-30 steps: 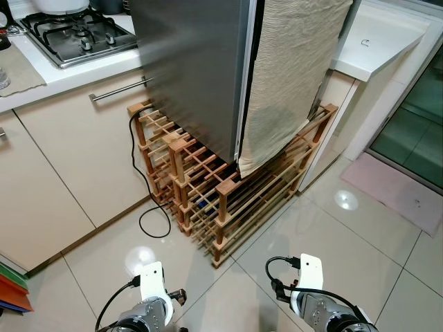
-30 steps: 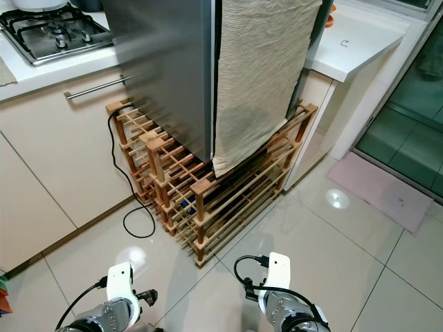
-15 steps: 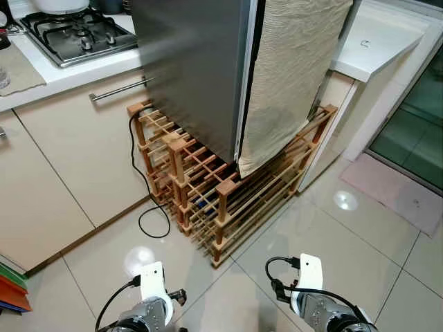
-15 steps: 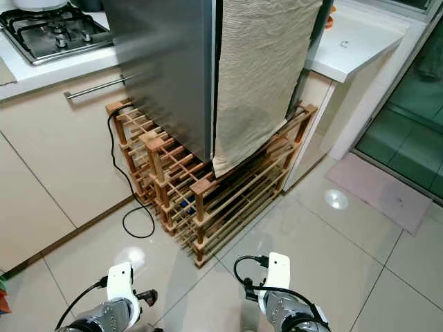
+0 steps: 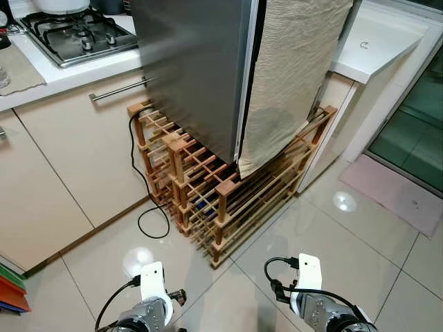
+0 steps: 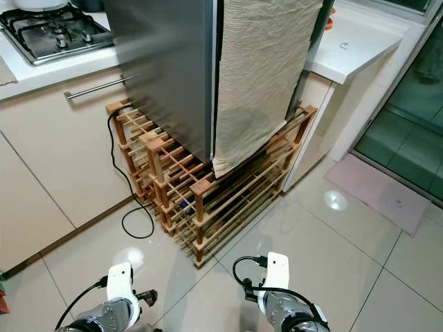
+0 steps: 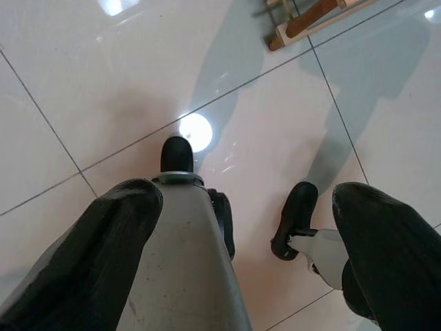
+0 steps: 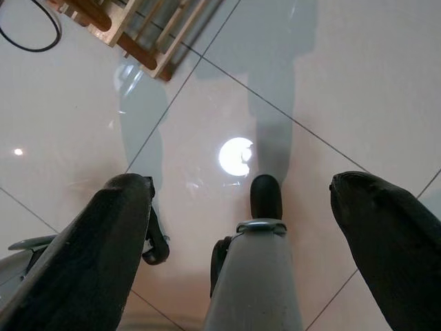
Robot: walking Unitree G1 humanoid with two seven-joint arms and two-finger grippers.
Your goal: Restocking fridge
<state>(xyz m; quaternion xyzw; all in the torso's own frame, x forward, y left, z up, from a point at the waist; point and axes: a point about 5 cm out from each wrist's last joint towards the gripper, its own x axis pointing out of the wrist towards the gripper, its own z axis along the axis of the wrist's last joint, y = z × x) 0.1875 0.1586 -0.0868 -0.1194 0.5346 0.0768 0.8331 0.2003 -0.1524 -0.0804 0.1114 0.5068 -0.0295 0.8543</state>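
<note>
No displacement since the earlier frames: fridge, rack and both arms sit where they did; only a very slight drift of the head views.

Fridge [image 5: 197, 69]: one, steel, door closed, straight ahead at the far side, standing on a wooden slatted rack [image 5: 221, 197]. Its top is cut off by the frame edge. One beige cloth [image 5: 291, 76] hangs over its right face and hides that side down to the rack. One black cable [image 5: 142, 187] loops on the floor [image 5: 332, 235] at the rack's left end; its far end is lost behind the rack.

Far left: one gas hob [image 5: 76, 34], partly cropped, on a white surface [image 5: 48, 79] over cream cabinets with two bar handles [image 5: 118, 90]. Far right: a second white surface [image 5: 381, 41]. One pink mat [image 5: 398, 194] on the floor at right, by a glass door.

Left claw [image 7: 241, 227]: released, both black fingers spread wide, nothing between them, hanging low over the tiles. Right claw [image 8: 241, 227]: likewise released and empty, aimed at the floor. In the head views the wrists show at the near edge, the claws partly in view. Robot's legs and two black feet visible in the wrist views.
</note>
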